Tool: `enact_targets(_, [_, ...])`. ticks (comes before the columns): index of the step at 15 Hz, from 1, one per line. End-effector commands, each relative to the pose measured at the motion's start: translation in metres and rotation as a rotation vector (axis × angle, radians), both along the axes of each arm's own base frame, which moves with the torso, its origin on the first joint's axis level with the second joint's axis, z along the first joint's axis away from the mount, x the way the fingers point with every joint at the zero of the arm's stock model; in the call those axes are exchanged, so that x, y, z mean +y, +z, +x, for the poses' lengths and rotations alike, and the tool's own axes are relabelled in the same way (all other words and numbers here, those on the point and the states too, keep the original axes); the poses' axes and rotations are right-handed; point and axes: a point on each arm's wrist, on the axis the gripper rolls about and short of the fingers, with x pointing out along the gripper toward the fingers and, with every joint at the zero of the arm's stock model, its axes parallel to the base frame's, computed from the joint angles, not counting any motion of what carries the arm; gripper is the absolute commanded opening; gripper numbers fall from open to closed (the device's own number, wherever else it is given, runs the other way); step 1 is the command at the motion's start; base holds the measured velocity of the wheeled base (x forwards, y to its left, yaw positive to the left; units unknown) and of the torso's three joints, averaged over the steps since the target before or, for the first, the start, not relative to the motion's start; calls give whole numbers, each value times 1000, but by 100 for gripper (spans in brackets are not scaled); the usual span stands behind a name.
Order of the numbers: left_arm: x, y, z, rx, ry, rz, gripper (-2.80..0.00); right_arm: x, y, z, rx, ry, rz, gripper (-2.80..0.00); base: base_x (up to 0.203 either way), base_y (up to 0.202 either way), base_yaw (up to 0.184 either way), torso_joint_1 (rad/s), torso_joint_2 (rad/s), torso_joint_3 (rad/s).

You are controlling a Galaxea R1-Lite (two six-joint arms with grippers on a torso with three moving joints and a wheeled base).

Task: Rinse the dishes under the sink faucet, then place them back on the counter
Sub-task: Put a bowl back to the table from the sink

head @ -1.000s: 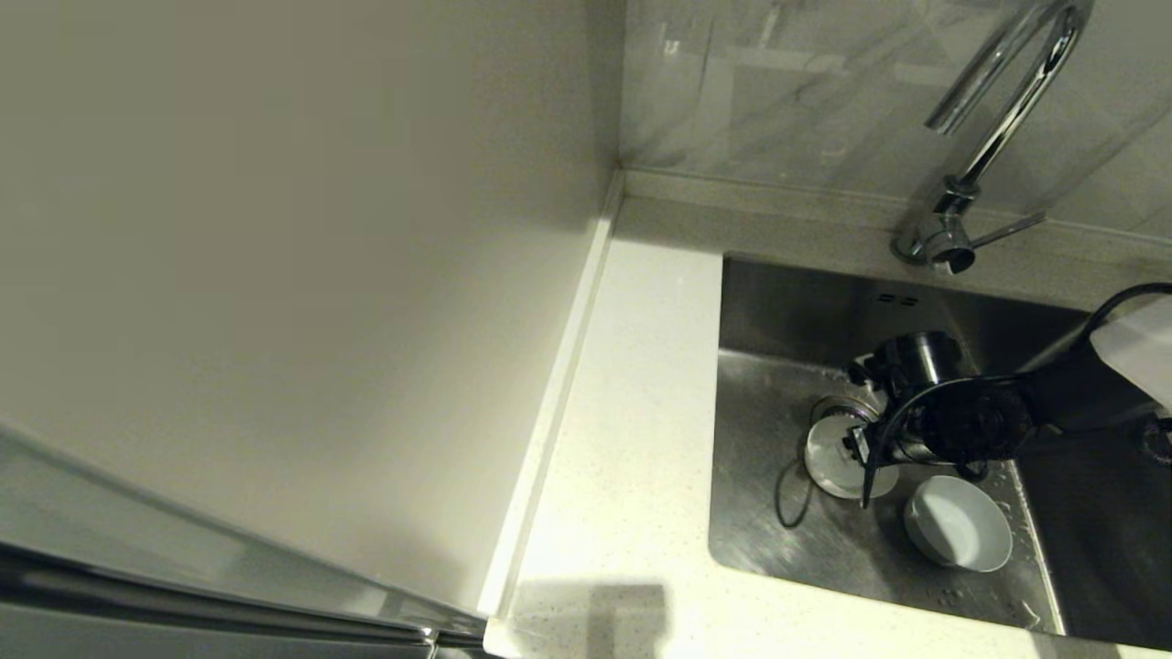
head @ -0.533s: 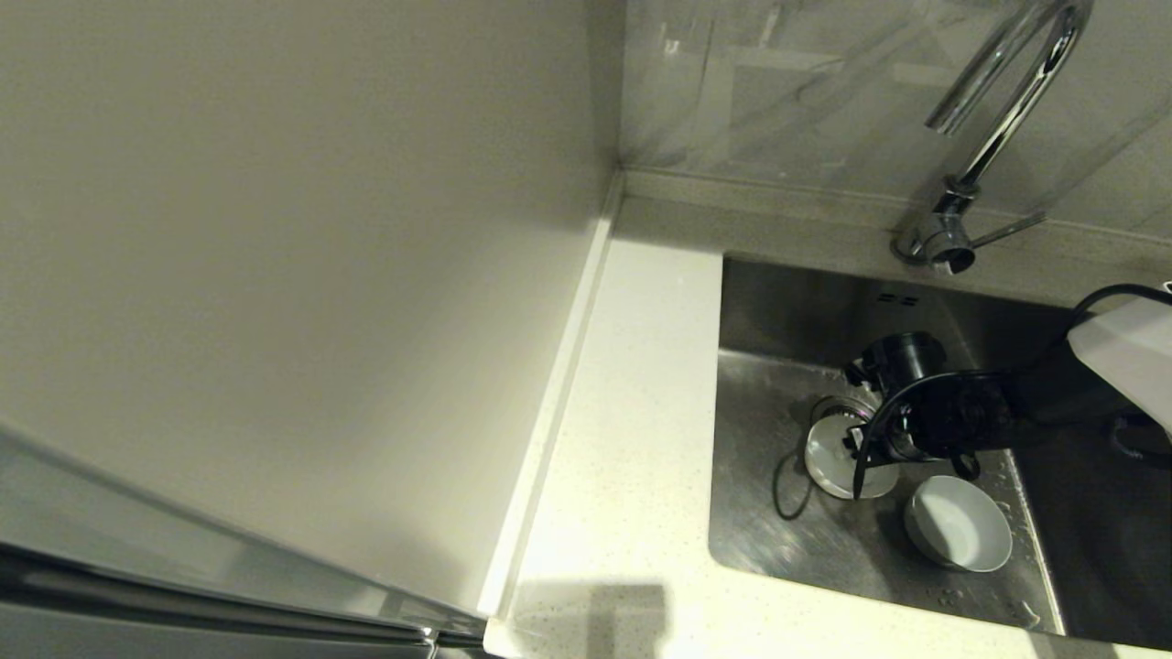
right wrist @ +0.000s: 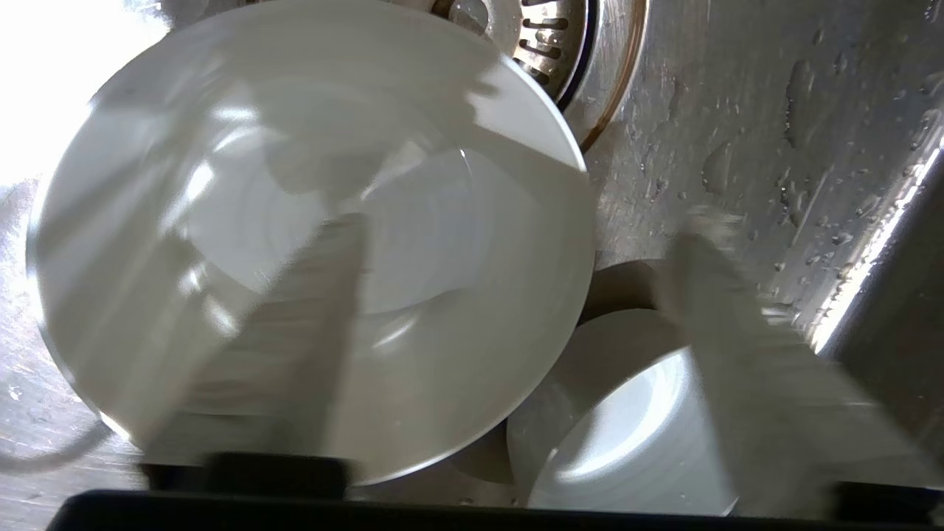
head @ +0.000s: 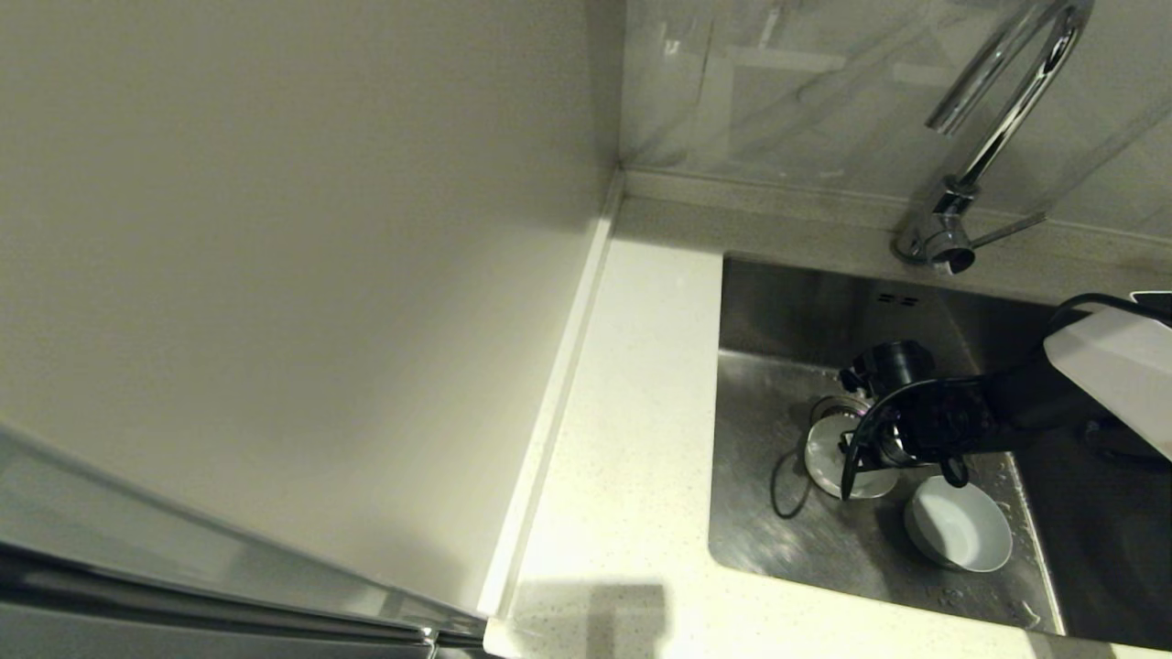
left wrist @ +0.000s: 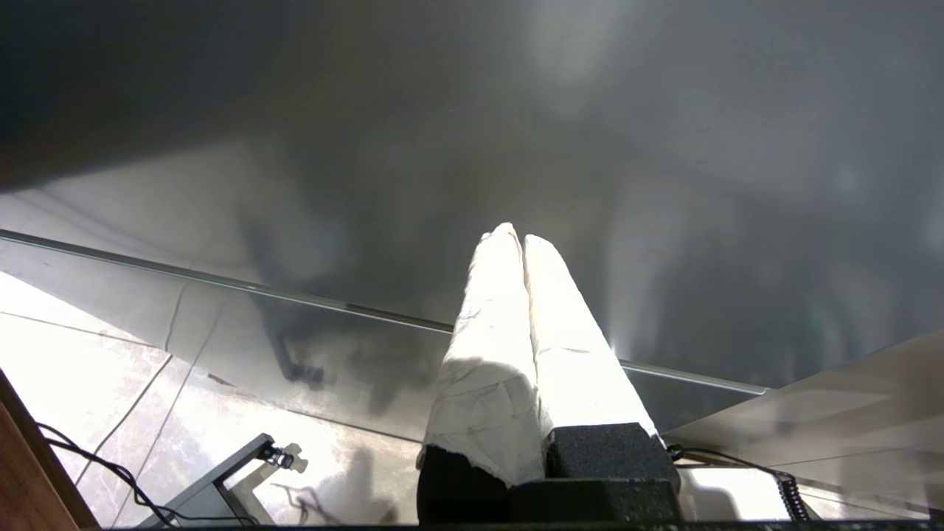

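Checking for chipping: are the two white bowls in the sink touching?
Cannot tell. In the right wrist view the larger bowl overlaps the smaller bowl, hiding contact.

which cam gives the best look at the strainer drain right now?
Right wrist view: the strainer drain shows its slots up close, though the dish covers part of it. In the head view only a sliver shows beside the right end effector. The left wrist view misses it.

Dim, yellowish head view with a shadowed sink (head: 787,531); wrist views show blown-out glare and motion-blurred fingers (right wrist: 310,324).
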Motion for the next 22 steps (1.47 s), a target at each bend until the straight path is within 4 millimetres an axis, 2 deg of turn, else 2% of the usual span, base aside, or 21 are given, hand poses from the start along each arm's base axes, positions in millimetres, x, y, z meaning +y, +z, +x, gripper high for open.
enact_targets(1, [0, 0, 0, -3, 1, 0, -280, 0, -1, 0, 0, -1, 2, -280, 0, 0, 0, 0, 0, 0])
enact_targets(11, [0, 0, 0, -3, 1, -1, -280, 1, 7, -5, -20, 7, 67, -280, 0, 0, 0, 0, 0, 0])
enact_targets(18, [0, 0, 0, -3, 0, -1, -280, -1, 45, -14, -120, -21, 87, -280, 0, 0, 0, 0, 0, 0])
enact_targets(22, [0, 0, 0, -3, 0, -1, -280, -15, 66, -38, -145, -58, 86, -280, 0, 0, 0, 0, 0, 0])
